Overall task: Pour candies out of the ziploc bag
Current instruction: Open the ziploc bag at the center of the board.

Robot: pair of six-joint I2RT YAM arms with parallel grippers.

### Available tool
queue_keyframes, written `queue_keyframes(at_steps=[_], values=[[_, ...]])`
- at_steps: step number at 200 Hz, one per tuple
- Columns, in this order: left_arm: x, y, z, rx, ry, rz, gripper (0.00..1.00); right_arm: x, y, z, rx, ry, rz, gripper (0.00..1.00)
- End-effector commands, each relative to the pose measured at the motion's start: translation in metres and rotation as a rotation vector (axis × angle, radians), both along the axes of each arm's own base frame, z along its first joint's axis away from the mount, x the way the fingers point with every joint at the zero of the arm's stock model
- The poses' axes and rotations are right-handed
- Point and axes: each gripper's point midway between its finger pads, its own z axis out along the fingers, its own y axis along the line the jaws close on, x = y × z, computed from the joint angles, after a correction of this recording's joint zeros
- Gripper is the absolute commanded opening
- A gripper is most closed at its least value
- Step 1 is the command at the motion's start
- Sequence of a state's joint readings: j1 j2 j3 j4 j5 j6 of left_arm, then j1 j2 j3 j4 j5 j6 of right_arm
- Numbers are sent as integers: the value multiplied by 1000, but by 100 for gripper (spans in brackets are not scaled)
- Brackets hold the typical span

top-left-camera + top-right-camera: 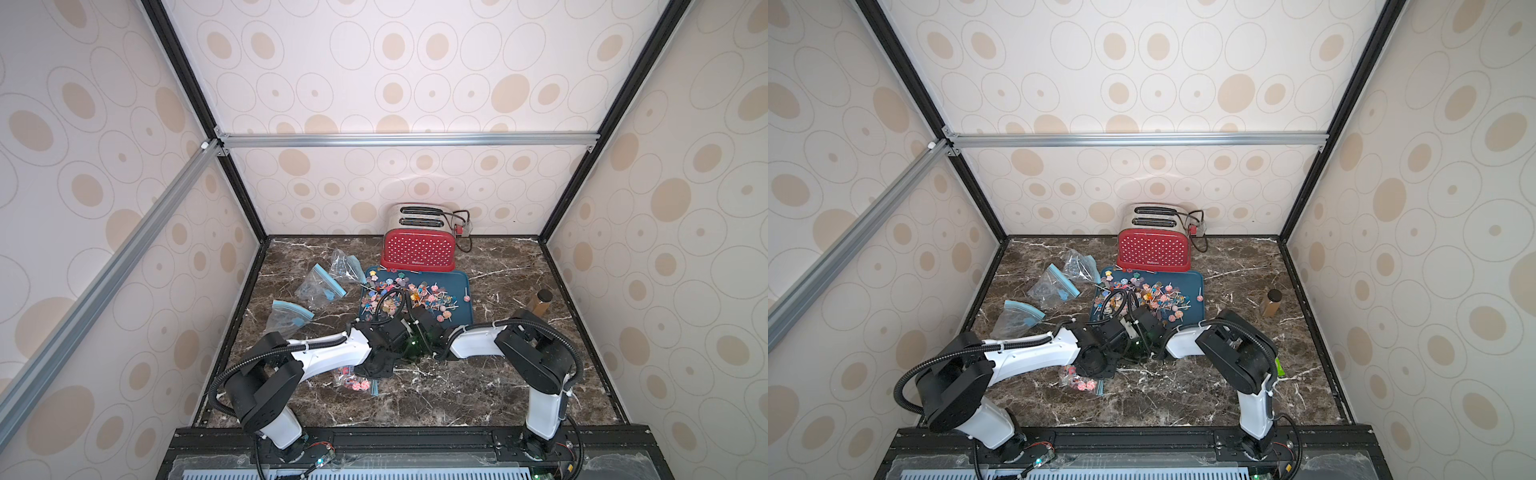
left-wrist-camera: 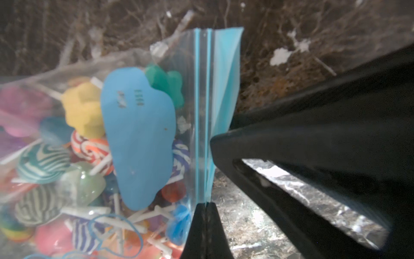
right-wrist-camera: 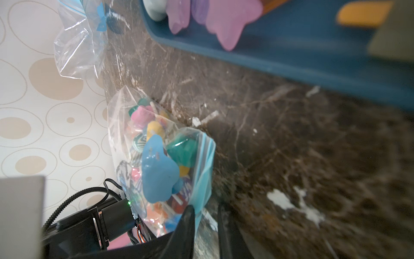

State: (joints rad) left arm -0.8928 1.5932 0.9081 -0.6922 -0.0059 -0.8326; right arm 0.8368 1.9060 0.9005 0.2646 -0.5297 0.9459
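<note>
**Both hands at the bag's mouth, seal not yet parted**

The ziploc bag [image 1: 353, 383] lies on the worktop [image 1: 457, 395] near the front. It sits just under the left arm's wrist, short of the blue tray [image 1: 462, 282]. It is full: the candies [image 2: 42, 157] press against the clear film, striped and plain heads with white sticks crossing.

The left hand [image 2: 203, 208] is clamped shut on the blue zip strip at one end of the mouth, most likely to anchor that side. The right hand [image 3: 206, 213] has its fingers apart with the bag's blue lip between them. I judge it is placed to pinch the opposite flap so the two can pull the seal apart. In the left wrist view the zip lines run straight and close together, so the mouth looks sealed. Pouring cannot begin until it opens.

The tray carries a scatter of loose lollipops [image 1: 415, 297], which suggests this bagful belongs there too. Three empty bags [image 1: 320, 286] lie crumpled just beside it. A red polka-dot toaster [image 1: 417, 249] stands behind the tray against the back wall. A small amber jar [image 1: 540, 305] stands apart on the right arm's side.

The worktop is dark brown marble-look with white veins. Around it are booth walls [image 1: 415, 83] of cream paper with beige ovals, held in a black and aluminium frame [image 1: 407, 139].
</note>
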Motion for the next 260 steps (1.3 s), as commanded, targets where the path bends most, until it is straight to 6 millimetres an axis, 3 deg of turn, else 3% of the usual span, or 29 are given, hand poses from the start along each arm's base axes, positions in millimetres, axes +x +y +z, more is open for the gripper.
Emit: queue_keyframes(at_steps=[1,82,158,221,260], values=[[1,-1,7,0,-23,-16,0,-20,-15,-38,-135,82,-6,20],[2,-4,11,-16,-27,-23,0,-21,-3,-41,-129,87,13,17],[5,-6,16,-24,-41,-23,0,-24,-6,-45,-138,91,13,13],[1,-25,19,-130,-15,-41,0,-24,-5,-45,-139,90,15,8],[2,-37,17,-185,-13,-50,10,-25,-4,-45,-136,88,18,4]])
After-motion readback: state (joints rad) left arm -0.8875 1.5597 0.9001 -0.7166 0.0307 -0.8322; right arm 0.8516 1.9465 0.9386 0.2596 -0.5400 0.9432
